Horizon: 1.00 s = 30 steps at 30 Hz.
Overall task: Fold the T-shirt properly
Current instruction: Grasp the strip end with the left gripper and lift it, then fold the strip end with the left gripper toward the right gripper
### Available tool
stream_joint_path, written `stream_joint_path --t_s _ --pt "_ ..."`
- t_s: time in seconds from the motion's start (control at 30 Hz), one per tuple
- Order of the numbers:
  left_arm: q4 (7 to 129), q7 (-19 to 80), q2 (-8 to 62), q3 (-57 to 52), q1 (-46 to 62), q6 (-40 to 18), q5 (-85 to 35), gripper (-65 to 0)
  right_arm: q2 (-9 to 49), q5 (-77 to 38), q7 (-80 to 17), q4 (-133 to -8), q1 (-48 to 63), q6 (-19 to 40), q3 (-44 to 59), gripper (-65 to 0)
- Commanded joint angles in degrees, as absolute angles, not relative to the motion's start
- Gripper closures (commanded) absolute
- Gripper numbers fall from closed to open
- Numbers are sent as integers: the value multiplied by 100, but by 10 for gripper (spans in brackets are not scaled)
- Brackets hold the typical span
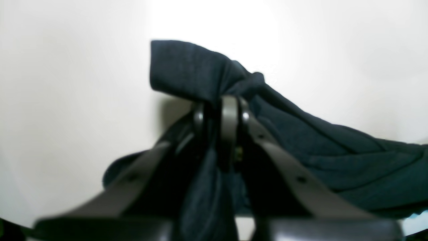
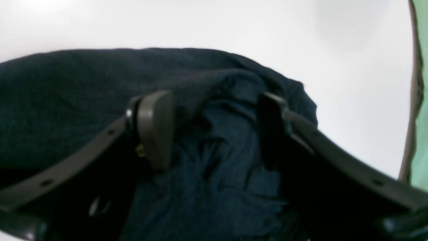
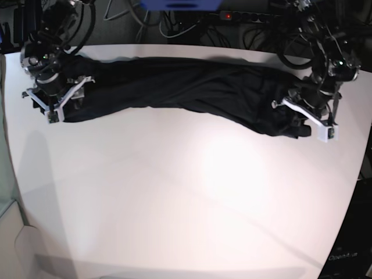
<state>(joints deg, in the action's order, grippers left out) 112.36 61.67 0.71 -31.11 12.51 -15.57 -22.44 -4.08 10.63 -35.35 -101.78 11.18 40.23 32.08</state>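
Pinching the T-shirt [image 1: 334, 157] in my left gripper [image 1: 220, 113]; right gripper [image 2: 214, 127] gapes over bunched cloth. Should close deep, then lift evenly.

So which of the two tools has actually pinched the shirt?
The left tool: shut on a bunch of the T-shirt. The right tool gapes open over it.

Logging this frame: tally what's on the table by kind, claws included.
Shirt: 1
Claws: 2, left claw shut on the shirt, right claw open over it
Total: 3
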Motion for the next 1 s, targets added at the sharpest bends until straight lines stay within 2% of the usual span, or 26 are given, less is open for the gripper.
stream_joint_path --t_s 0.0,0.17,0.43,0.6,0.8,0.97 --pt "11389 6053 4 -2985 1218 -1552 -2308 0 -347 998 -3415 -10273 1077 4000 3213 -388" --pt "11451 6018 -224 -2325 1288 -1552 -2053 0 -295 998 -3415 -10273 1068 4000 3213 -388" --pt "11415 5622 -804 -646 1473 -1552 -655 0 -286 998 -3415 -10273 1059 4000 3213 -388" --pt "11398 5657 -900 119 1481 -1543 -479 0 -286 998 -3415 -10273 1015 4000 3213 -388" --pt "11380 5631 -900 1024 1323 -637 -532 0 -286 998 -3415 -10273 1015 4000 3213 -388" --pt "11371 5666 -900 1640 1051 -180 -532 0 -295 998 -3415 -10264 1015 4000 3204 -388"
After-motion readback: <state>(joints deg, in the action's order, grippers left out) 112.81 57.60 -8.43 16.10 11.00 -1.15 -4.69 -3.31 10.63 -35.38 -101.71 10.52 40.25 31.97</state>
